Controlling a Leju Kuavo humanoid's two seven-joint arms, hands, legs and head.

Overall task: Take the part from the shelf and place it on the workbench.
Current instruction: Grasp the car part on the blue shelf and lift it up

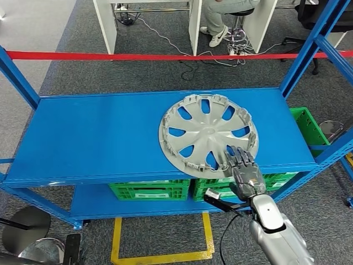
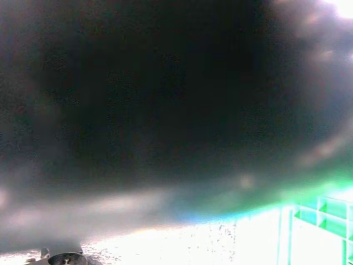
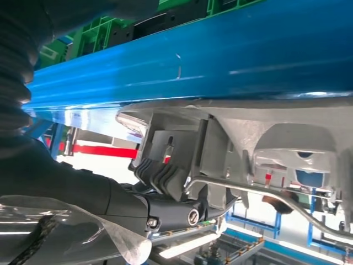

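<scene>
1. A blue metal shelf [image 1: 104, 132] stands on grey carpet, with green plastic crates [image 1: 145, 190] on the lower level.
2. A round silver plastic hubcap [image 1: 208, 134] lies inner side up on the shelf's top level, towards its right front.
3. The right hand [image 1: 245, 168] rests on the hubcap's near rim, its fingers [image 3: 160, 174] touching the rim clips; whether it grips cannot be told.

Right arm [image 1: 274, 232] reaches forward, right hand [image 1: 245, 171] palm down, fingers [image 1: 239, 158] extended and slightly spread.
</scene>
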